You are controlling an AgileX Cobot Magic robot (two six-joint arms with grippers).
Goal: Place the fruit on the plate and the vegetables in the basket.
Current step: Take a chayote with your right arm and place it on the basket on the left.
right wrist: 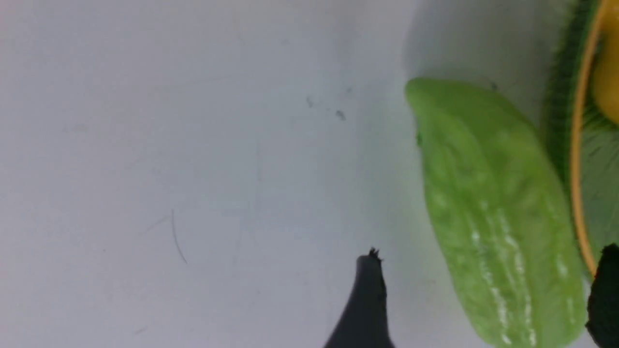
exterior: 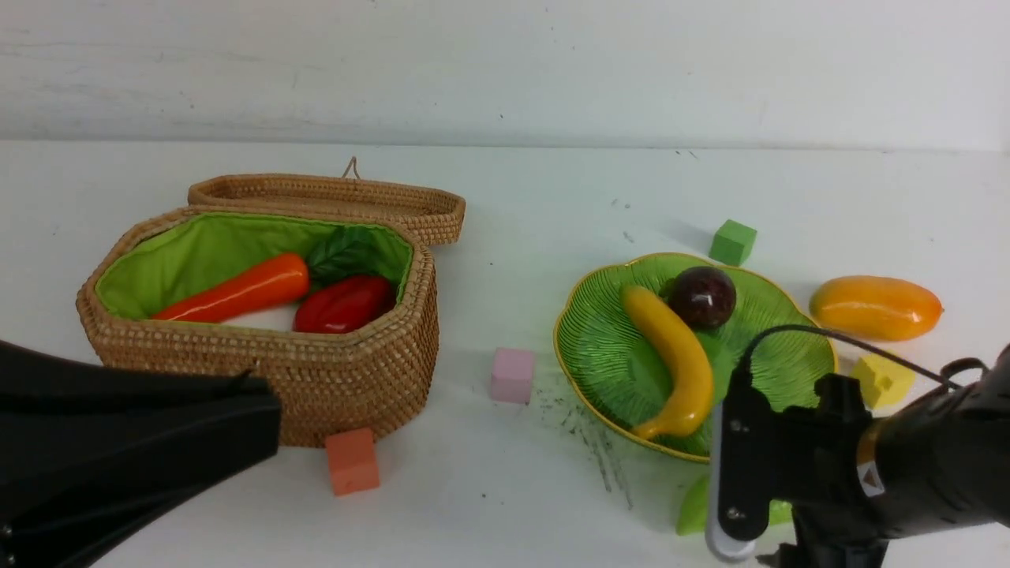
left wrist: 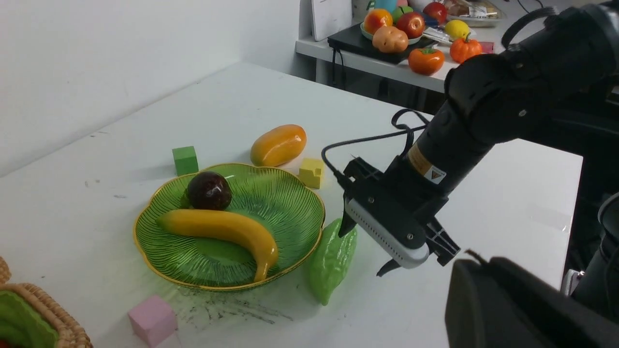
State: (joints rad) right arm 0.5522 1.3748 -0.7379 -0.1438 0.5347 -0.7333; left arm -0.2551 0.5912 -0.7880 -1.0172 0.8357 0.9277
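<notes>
Student: One relation decides the move: where does the gourd (left wrist: 333, 258) lie?
Tutor: On the table (exterior: 473, 505), just beside the near-right rim of the plate (left wrist: 285, 193). Its long axis runs alongside that rim. Whether the two touch cannot be told.
Student: And the right gripper (right wrist: 486, 295)?
Tutor: Directly over the gourd, jaws spread, one fingertip (right wrist: 367, 299) on each long flank, nothing held. A squeeze across the short axis looks available.
Student: The left gripper (exterior: 264, 414)?
Tutor: Closed, well apart on the left by the basket (exterior: 355, 371); the right arm is nearer.
</notes>
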